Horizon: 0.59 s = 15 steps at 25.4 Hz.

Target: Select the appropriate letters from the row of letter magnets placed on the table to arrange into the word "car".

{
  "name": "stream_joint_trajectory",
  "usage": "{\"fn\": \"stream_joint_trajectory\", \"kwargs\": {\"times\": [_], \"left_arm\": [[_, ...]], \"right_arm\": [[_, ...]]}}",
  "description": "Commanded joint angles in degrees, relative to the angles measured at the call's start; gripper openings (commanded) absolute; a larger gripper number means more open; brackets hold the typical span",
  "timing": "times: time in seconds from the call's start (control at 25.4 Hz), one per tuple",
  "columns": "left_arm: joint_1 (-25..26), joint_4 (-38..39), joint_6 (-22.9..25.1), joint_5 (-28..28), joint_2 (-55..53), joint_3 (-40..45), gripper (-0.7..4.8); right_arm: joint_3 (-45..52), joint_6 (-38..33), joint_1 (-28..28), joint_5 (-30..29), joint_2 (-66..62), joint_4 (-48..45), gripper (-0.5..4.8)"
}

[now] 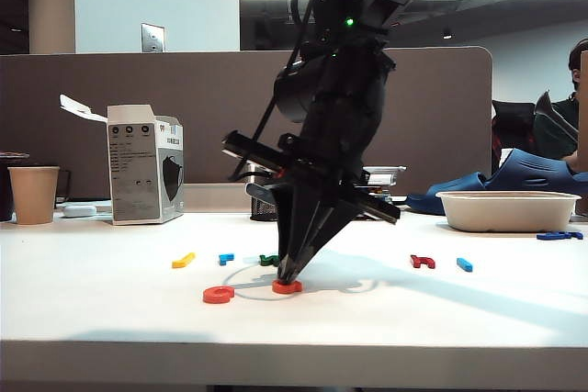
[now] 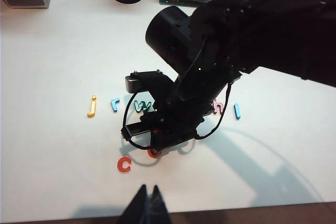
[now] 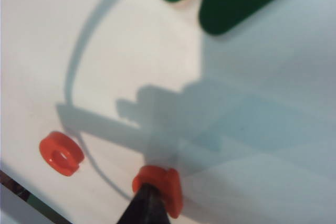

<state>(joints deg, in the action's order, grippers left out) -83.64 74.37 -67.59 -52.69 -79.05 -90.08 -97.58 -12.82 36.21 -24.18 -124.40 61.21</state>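
Right claw [image 1: 288,278] tips down on orange-red letter [image 1: 287,287], 2nd orange-red letter [image 1: 219,295] beside.

My right arm [image 1: 335,107] is all black w/ a fat round part, a tiny green light [image 1: 349,22] & thin black cables. My grippers are black & pointy: right gripper [image 1: 290,274], left gripper [image 2: 146,203].

Glossy plastic letters [image 1: 218,295] on matte white table [image 1: 110,309].
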Motion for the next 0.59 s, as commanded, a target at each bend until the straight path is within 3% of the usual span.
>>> {"fn": "stream_joint_trajectory", "kwargs": {"times": [0.04,0.43,0.59], "left_arm": [[0.0,-0.31,0.07,-0.44,0.11,-0.13,-0.05],[0.0,-0.31,0.07,-0.44,0.09,-0.13,-0.05],[0.0,-0.31,0.07,-0.44,0.09,-0.13,-0.05]], "right_arm": [[-0.02,-2.05,0.83,-0.22,0.07,0.33,-0.06],[-0.02,-4.2,3.43,0.07,0.07,1.42,-0.06],[-0.02,-4.76,3.15,2.89,0.07,1.49,-0.06]]}}
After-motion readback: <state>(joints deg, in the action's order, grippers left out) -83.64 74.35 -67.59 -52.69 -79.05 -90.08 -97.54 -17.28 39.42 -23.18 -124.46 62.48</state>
